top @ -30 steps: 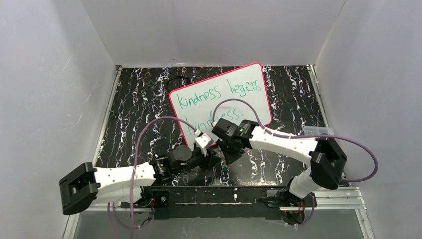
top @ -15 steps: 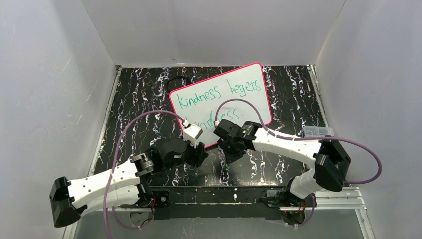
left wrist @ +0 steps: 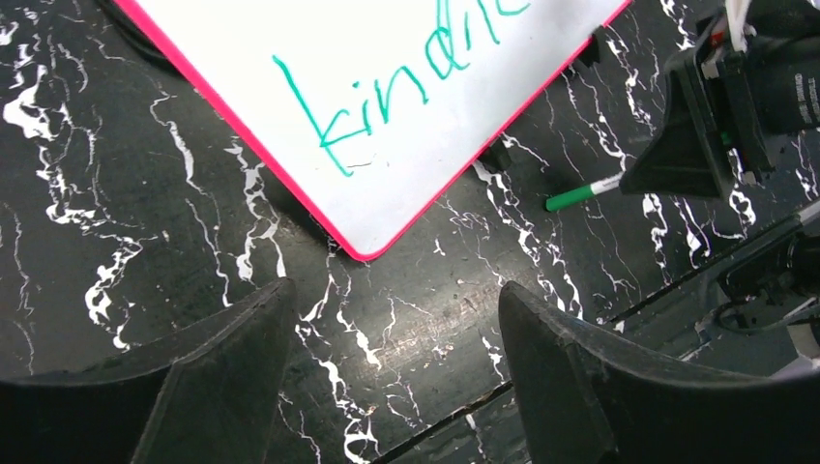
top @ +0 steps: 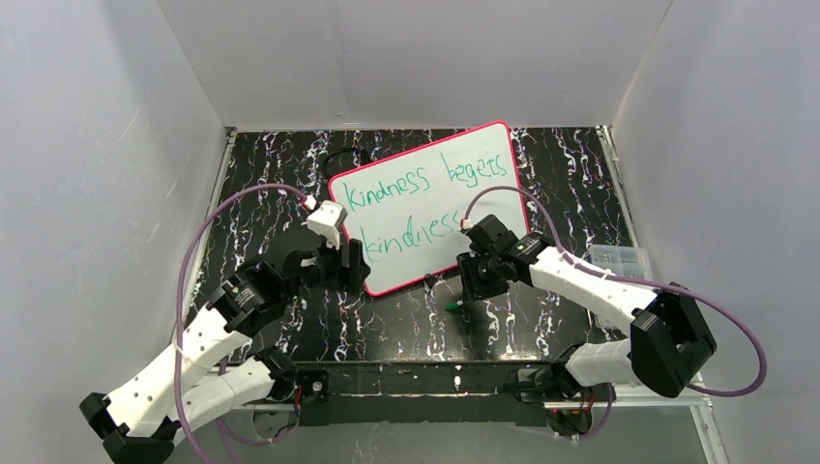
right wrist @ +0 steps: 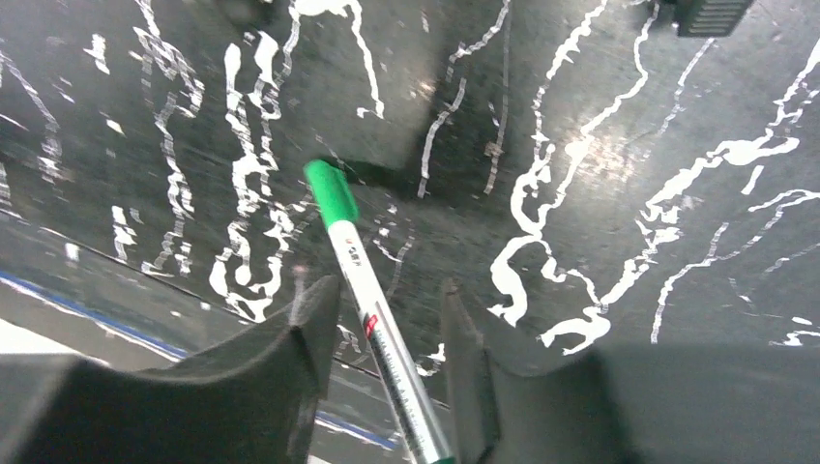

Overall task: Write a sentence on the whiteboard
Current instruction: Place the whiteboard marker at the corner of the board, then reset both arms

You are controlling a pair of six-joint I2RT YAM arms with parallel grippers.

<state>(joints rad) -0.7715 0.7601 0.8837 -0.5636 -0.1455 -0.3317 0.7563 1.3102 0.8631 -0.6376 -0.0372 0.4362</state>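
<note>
While both arms reach over the tabletop (top: pixel 271 184), I note that my left gripper (left wrist: pixel 392 290) stands wide apart with nothing in it, above bare black marbling just off the near-left corner of the whiteboard (top: pixel 488 208). The board lies flat and skewed, toward the middle of the far edge. On it the sentence (top: pixel 425 179) reads in green "kindness begets" over "kindness". My right gripper (right wrist: pixel 387 285) is parted wider than the green marker (right wrist: pixel 346 237) between its fingers, with gaps on both sides. The marker's cap end is down at the tabletop, near the board's near edge.
</note>
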